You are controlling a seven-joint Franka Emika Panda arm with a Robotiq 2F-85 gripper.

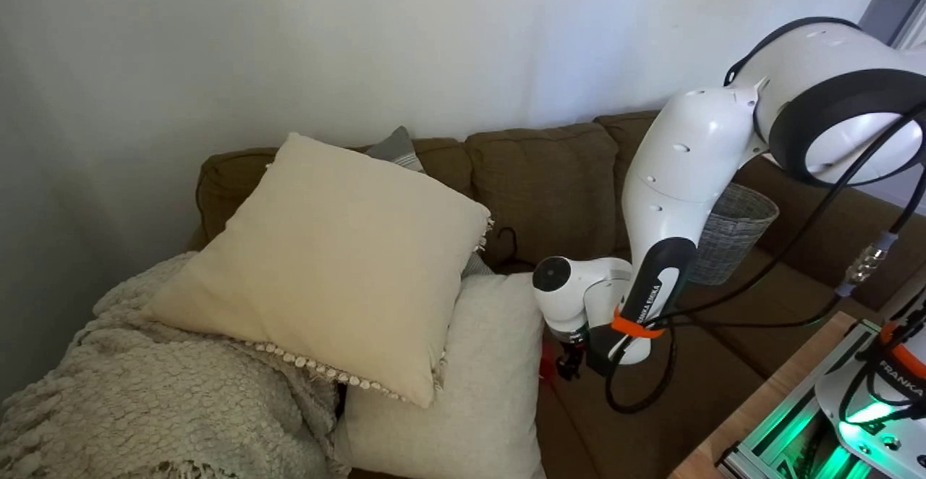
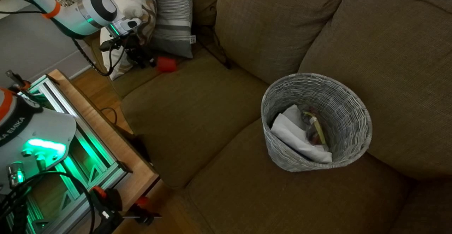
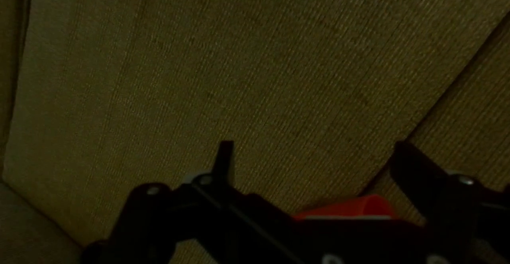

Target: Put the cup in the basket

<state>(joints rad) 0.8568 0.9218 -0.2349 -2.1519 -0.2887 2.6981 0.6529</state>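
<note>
A red cup [image 2: 166, 64] lies on the brown sofa seat, seen in both exterior views. In an exterior view it is partly hidden behind my gripper [image 1: 570, 365]. In the wrist view the cup [image 3: 350, 207] shows low, lying on its side and mostly hidden behind the dark gripper body. My gripper [image 3: 314, 144] is open, its two fingers wide apart with only sofa fabric showing between the tips. The light-grey woven basket [image 2: 280, 158] stands upright on the sofa seat, well away from the gripper. It also shows in an exterior view, partly hidden behind the arm [image 1: 727, 244].
A white cloth [image 2: 300, 136] and a bundle with a yellow strip lie inside the basket. Cream pillows [image 1: 333, 262] and a fluffy blanket [image 1: 173, 378] lie near the arm. A striped pillow [image 2: 173, 18] leans behind the cup. A wooden table [image 2: 116, 138] bears the robot base.
</note>
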